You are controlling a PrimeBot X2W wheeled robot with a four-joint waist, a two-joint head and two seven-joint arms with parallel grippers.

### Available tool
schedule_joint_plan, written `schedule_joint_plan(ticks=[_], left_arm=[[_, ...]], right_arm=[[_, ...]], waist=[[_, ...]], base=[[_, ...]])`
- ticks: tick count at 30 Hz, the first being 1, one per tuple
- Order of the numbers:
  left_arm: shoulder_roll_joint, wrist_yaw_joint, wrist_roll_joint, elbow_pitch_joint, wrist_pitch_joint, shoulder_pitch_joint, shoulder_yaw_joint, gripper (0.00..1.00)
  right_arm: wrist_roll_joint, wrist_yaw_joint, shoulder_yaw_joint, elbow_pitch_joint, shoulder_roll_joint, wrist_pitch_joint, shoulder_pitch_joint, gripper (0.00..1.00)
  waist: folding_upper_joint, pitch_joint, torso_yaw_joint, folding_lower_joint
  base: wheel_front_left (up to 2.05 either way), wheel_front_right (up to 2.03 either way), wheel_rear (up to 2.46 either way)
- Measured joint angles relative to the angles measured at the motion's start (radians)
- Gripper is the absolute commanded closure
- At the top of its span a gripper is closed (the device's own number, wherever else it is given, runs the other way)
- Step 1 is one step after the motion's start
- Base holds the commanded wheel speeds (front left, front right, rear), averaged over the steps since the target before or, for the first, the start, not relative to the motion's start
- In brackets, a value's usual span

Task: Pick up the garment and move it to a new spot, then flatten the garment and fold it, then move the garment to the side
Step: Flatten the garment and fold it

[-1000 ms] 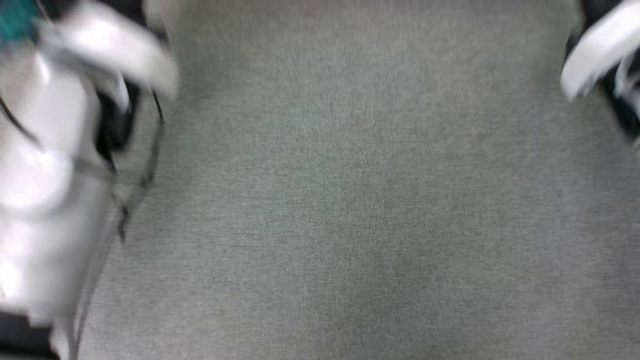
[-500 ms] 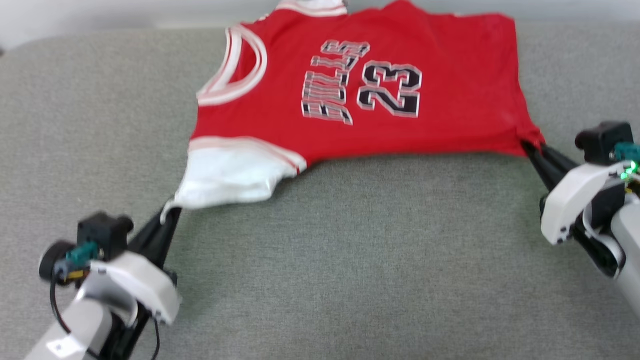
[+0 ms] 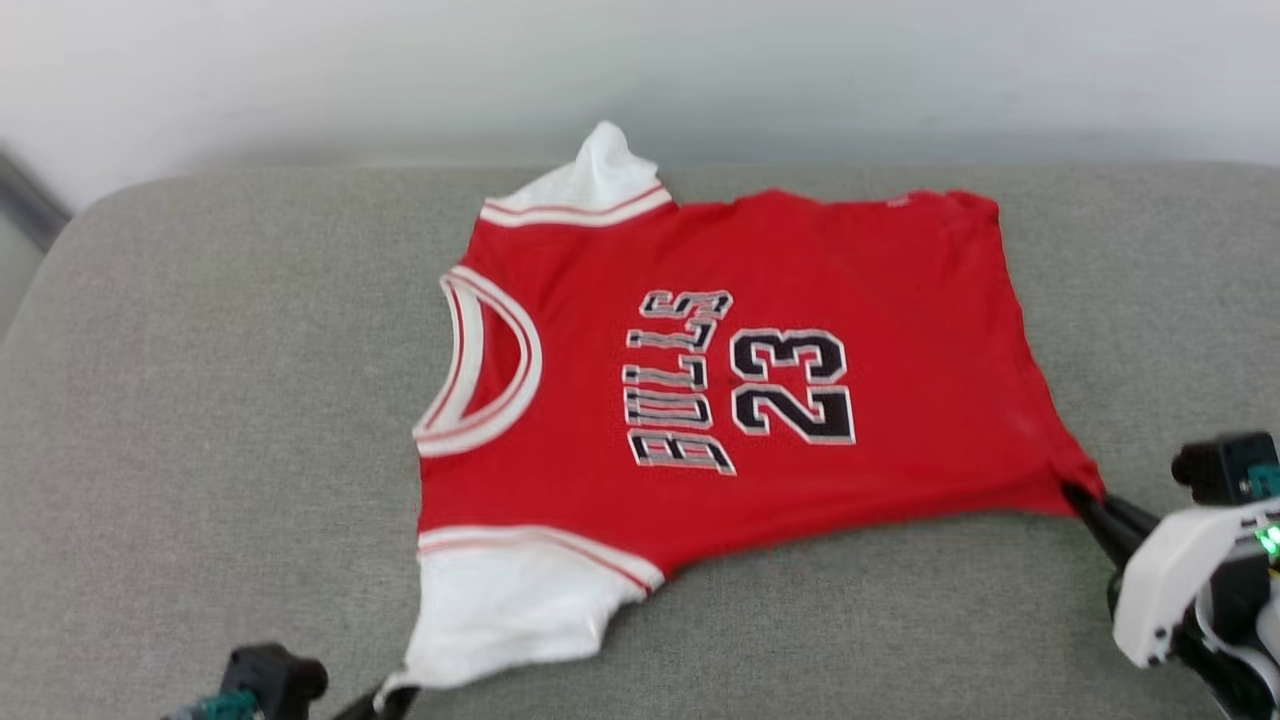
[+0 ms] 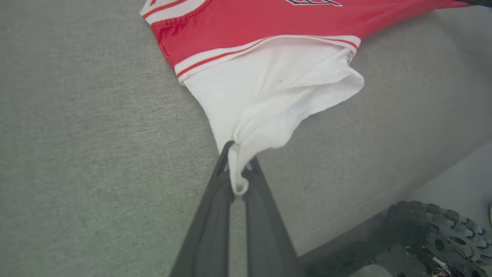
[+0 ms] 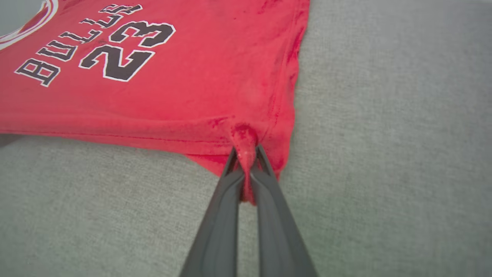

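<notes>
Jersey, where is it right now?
In the head view the jersey lies spread at the centre of the grey cushion, its near sleeve pinched by the left gripper and its near hem corner by the right gripper.

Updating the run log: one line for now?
garment: spread on grey cushion | left gripper: shut on white sleeve | right gripper: shut on red hem corner

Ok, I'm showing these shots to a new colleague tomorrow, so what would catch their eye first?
The red garment with the black number 23, spread front-up across the middle of the grey cushion. Next, the two grips on its near edge: the left gripper is shut on the tip of the near white sleeve, and the right gripper is shut on the near hem corner.
</notes>
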Motion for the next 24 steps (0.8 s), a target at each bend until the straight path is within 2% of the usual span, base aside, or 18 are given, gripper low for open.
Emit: schedule_joint_plan(ticks=[3,10,17,24], left_arm=[[0.012,0.013,-0.02,-0.04,0.023,0.055,-0.011,1.0],[0.043,0.013,-0.074,-0.103,0.062,0.147,-0.028,1.0],[0.074,0.017,-0.087,-0.127,0.084,0.181,-0.029,1.0],[0.08,0.026,-0.083,-0.157,0.04,0.111,0.04,1.0]], right_arm=[[0.02,0.0,-0.022,-0.037,-0.027,0.033,0.067,1.0],[0.074,0.0,-0.093,-0.147,-0.064,0.147,0.226,1.0],[0.101,0.0,-0.193,-0.296,-0.066,0.226,0.353,1.0],[0.047,0.0,-0.29,-0.405,-0.045,0.261,0.376,1.0]], waist=[[0.0,-0.021,-0.007,0.0],[0.0,-0.044,-0.03,0.0],[0.0,-0.045,-0.052,0.0001],[0.0,-0.02,-0.068,0.0002]], base=[[0.0,0.0,0.0],[0.0,0.0,0.0],[0.0,0.0,0.0],[0.0,0.0,0.0]])
